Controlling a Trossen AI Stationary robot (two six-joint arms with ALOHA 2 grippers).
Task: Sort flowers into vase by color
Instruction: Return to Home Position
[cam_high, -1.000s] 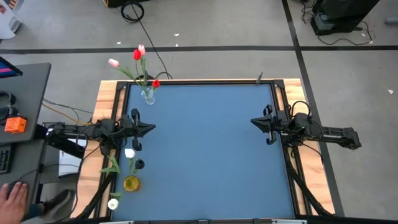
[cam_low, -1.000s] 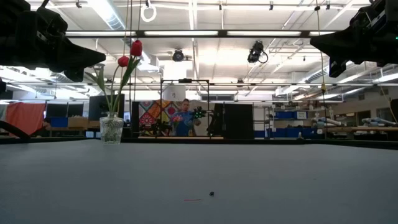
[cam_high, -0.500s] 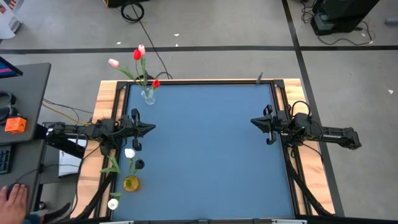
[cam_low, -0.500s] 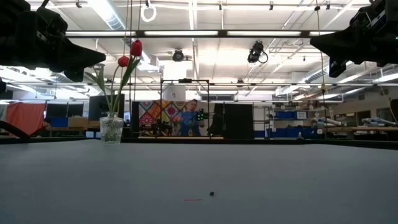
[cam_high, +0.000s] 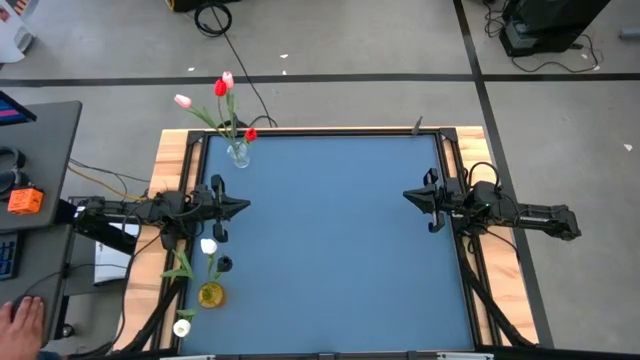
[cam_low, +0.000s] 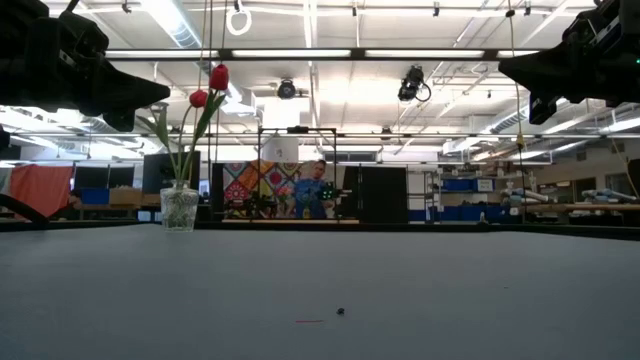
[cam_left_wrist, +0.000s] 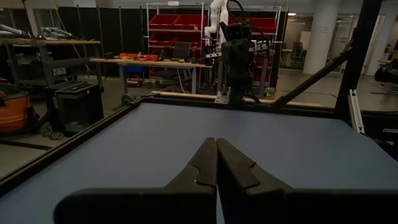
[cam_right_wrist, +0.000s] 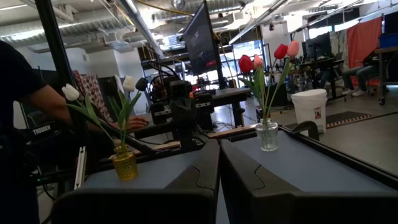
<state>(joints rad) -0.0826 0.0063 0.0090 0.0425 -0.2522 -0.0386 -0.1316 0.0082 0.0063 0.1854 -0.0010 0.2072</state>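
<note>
A clear glass vase stands at the table's far left corner with red and pink tulips upright in it; it also shows in the low view and right wrist view. A small yellow vase at the near left holds white tulips, also seen in the right wrist view. My left gripper hovers shut at the left edge, between the two vases. My right gripper hovers shut at the right edge. Both point toward the table's middle.
The blue table top lies bare between the arms. A person's hand rests on a desk left of the table. Another person stands far off in the room behind. A tiny speck lies on the table.
Both arms have kept still. The person's hand at the desk has shifted a little, and the person far behind the table has moved slightly.
</note>
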